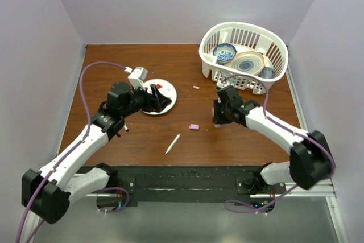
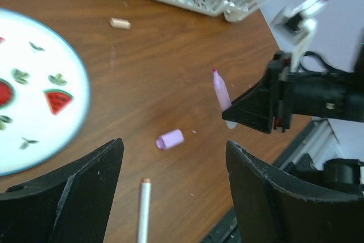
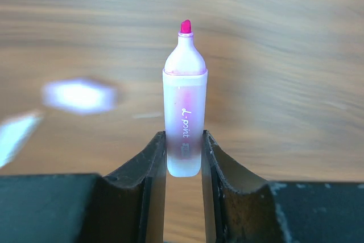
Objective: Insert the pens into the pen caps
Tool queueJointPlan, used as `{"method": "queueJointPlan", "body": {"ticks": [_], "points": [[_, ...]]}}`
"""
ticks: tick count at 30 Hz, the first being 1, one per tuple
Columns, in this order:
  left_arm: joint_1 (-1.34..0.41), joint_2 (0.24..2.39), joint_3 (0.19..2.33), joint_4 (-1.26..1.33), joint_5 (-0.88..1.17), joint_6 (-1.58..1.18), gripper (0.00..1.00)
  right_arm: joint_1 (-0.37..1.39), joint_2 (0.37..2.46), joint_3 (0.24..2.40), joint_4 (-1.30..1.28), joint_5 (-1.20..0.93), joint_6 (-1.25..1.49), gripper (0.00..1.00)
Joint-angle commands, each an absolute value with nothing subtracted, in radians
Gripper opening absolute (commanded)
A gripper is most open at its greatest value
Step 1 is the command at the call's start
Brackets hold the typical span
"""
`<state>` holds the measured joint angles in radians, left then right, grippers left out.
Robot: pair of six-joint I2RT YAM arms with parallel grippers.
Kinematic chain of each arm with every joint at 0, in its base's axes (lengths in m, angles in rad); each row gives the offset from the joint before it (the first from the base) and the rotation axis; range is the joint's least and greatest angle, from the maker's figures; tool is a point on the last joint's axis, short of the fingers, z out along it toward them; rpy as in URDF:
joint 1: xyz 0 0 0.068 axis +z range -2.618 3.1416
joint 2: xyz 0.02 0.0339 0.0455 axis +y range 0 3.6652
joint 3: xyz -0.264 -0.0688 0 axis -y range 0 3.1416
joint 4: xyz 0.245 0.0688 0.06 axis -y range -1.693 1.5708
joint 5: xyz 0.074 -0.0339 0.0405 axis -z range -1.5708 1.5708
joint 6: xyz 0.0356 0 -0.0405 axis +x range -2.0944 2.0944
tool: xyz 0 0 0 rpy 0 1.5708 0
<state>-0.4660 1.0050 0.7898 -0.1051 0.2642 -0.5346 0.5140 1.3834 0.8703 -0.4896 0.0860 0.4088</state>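
Note:
My right gripper [image 3: 183,140] is shut on the lower barrel of a thick pale pink pen [image 3: 185,92], which is held roughly level with its red tip uncovered. It also shows in the left wrist view, the pen [image 2: 222,92] raised above the table. A short lilac-pink pen cap [image 2: 170,139] lies on its side left of the right gripper [image 1: 218,119]. A white pen [image 1: 173,143] lies nearer the front edge. A small peach cap [image 1: 196,87] lies further back. My left gripper [image 1: 156,102] hovers over the plate's edge, its fingers [image 2: 85,197] open and empty.
A white plate [image 1: 169,92] with watermelon prints sits at the left middle of the brown table. A white basket [image 1: 211,66] holding bowls and a cup stands at the back right. White walls close in the sides and back.

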Motion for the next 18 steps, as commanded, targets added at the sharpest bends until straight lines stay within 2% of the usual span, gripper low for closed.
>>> {"method": "queueJointPlan", "body": {"ticks": [1,6,10,18], "points": [[-0.524,1.054,0.744,0.053,0.351,-0.643,0.77,0.613,1.212,0.874,-0.332,0.025,0.612,0.0],[-0.592,1.014,0.631,0.256,0.373,-0.628,0.76,0.693,1.134,0.89,-0.27,0.067,0.842,0.0],[-0.676,1.005,0.611,0.302,0.312,-0.563,0.75,0.758,1.12,0.913,-0.272,0.173,0.971,0.0],[-0.785,1.034,0.569,0.422,0.161,-0.477,0.75,0.868,1.1,0.937,-0.255,0.247,1.127,0.0]]}}
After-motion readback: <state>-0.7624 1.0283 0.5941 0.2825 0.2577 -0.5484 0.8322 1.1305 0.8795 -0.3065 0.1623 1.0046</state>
